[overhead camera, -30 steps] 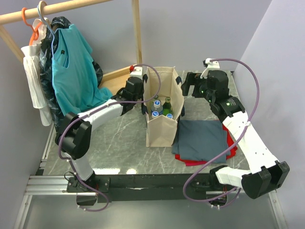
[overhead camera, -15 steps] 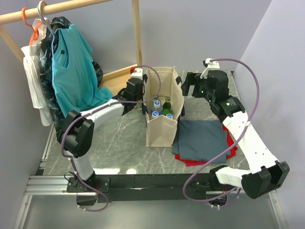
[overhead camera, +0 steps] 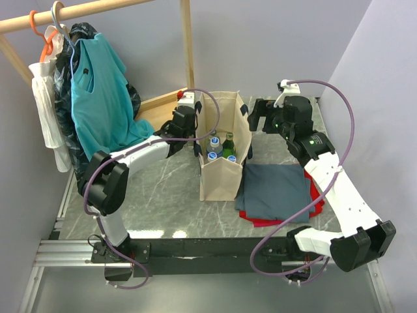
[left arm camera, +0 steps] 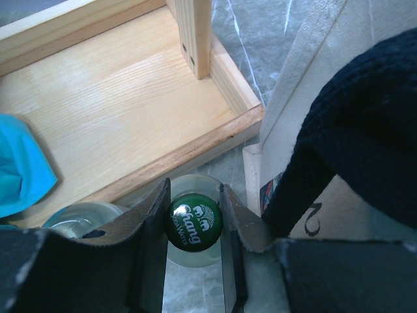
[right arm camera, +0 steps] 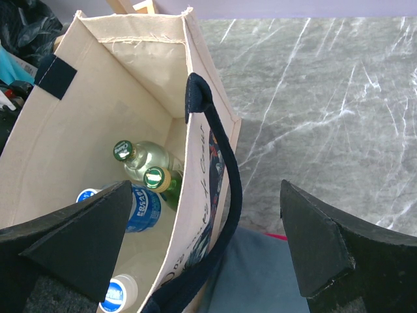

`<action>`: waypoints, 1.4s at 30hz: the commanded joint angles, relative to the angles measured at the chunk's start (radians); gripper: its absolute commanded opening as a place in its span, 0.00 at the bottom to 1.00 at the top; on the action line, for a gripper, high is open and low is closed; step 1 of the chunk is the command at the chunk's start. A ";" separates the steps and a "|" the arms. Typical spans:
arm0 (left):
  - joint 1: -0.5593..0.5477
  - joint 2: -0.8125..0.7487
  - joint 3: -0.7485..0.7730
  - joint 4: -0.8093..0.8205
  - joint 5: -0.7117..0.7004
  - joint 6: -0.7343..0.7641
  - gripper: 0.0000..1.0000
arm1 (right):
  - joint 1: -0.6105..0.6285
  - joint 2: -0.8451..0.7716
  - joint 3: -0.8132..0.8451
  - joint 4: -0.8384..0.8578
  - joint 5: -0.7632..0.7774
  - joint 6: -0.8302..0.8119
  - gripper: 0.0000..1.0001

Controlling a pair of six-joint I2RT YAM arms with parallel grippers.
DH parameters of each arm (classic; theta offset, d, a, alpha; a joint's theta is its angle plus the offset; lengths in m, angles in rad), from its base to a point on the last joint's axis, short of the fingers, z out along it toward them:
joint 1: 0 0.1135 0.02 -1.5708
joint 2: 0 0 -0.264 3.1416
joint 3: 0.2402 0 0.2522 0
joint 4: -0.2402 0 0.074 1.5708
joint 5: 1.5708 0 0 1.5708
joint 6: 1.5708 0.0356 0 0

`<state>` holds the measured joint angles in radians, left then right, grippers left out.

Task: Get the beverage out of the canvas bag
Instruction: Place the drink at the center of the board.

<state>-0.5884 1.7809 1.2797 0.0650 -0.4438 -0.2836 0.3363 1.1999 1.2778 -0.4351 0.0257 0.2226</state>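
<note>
The beige canvas bag stands upright mid-table with its navy handles hanging. Inside it, the right wrist view shows several bottles: a clear one with a green cap, a green one with a gold cap and blue-labelled water bottles. My left gripper is shut on the neck of a clear soda bottle with a green cap. That bottle is upright outside the bag, between the bag's left wall and the wooden base. My right gripper hangs open above the bag's right wall and handle, holding nothing.
A second clear bottle stands just left of the held one. The wooden base of the clothes rack lies close behind. A folded grey-blue cloth over something red lies right of the bag.
</note>
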 commanded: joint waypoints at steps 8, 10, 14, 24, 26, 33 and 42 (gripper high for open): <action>0.002 -0.029 -0.005 0.182 -0.073 -0.022 0.01 | 0.004 -0.003 0.029 0.019 -0.001 -0.011 1.00; 0.002 -0.029 -0.016 0.194 -0.072 -0.023 0.01 | 0.006 -0.003 0.029 0.021 -0.001 -0.011 1.00; 0.004 -0.017 -0.003 0.174 -0.075 -0.025 0.02 | 0.006 -0.003 0.026 0.019 0.000 -0.011 1.00; 0.002 -0.035 -0.016 0.173 -0.056 -0.034 0.41 | 0.006 -0.003 0.029 0.022 -0.006 -0.011 1.00; 0.001 -0.038 -0.016 0.168 -0.062 -0.037 0.42 | 0.004 -0.002 0.032 0.022 -0.007 -0.009 1.00; 0.001 -0.044 -0.019 0.167 -0.061 -0.035 0.61 | 0.004 0.004 0.032 0.022 -0.015 -0.006 1.00; 0.001 -0.060 -0.020 0.165 -0.072 -0.035 0.64 | 0.006 0.004 0.037 0.021 -0.017 -0.008 1.00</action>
<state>-0.5873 1.7821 1.2472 0.1799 -0.4957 -0.3119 0.3363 1.2011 1.2778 -0.4351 0.0139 0.2222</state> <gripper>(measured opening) 0.633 0.998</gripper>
